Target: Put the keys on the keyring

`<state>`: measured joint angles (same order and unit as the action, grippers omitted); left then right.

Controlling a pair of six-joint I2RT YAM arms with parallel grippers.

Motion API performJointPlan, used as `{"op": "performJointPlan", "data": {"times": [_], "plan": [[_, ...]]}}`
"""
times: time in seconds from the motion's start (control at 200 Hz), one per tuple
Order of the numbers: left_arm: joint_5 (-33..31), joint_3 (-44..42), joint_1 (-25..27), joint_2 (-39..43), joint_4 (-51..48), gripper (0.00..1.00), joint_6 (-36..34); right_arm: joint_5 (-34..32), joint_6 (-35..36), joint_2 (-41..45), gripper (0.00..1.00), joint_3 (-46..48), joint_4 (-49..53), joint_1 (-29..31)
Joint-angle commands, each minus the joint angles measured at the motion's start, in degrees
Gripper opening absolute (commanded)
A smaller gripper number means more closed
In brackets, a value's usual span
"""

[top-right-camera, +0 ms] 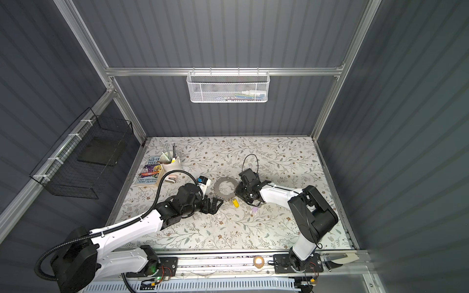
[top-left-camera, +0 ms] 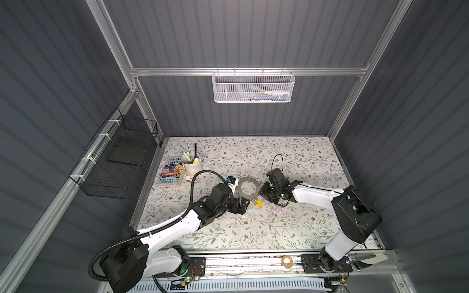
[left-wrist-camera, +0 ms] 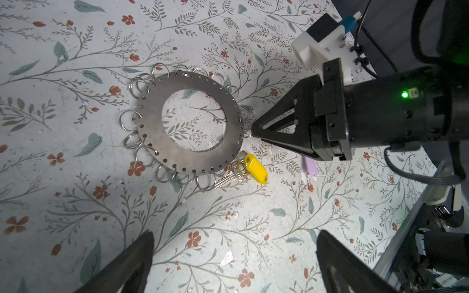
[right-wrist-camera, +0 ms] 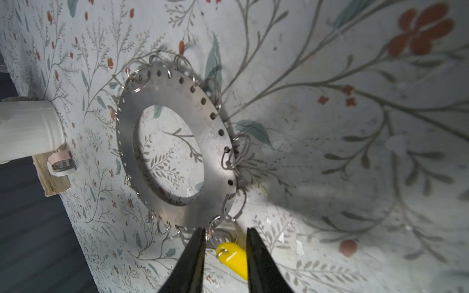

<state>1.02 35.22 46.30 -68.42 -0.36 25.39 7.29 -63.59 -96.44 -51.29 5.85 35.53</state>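
Pale, matt table covering (left-wrist-camera: 76, 203), printed with grey-green sprigs and rust-red flowers, floors a booth with ribbed dark walls. Near its middle lies the keyring (left-wrist-camera: 149, 121), a flat dull-grey metal disc with a wide round hole. Small punched holes run along its edge, and thin wire loops (left-wrist-camera: 128, 120) fan out from them. Just beside its rim sits a glossy yellow tag (left-wrist-camera: 255, 168), oblong and rounded, with a slim metal key (left-wrist-camera: 227, 178) tucked against the loops. Whether that key is threaded onto a loop cannot be made out. A lilac tag (left-wrist-camera: 309, 165) lies a little farther off, half hidden behind the right gripper (right-wrist-camera: 224, 232), and its key cannot be picked out.

The right gripper's black tapered fingers (right-wrist-camera: 193, 253) stand a narrow gap apart, low over the loops next to the yellow tag, clamping nothing visible. Whether they touch a loop is unclear. The left gripper (left-wrist-camera: 236, 236) is spread wide and empty near the keyring, with only its blurred fingertips showing in the wrist view. A white mug (top-left-camera: 193, 165) of pens and a paperback (top-left-camera: 172, 172) sit near the far left corner.
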Motion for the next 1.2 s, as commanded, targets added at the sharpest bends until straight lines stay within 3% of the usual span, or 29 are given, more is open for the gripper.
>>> {"op": "performJointPlan", "data": {"times": [0.0, 1.196], "plan": [[-0.58, -1.2, -0.18, 1.16, -0.43, 1.0, -1.45, -0.95, -2.75, -1.73, 0.3, -2.65, 0.33, 0.06], [-1.98, -2.66, -0.16, 3.55, -1.48, 1.0, -2.8, -1.35, -4.32, -4.1, 0.07, -1.54, -1.89, -0.52]]}}
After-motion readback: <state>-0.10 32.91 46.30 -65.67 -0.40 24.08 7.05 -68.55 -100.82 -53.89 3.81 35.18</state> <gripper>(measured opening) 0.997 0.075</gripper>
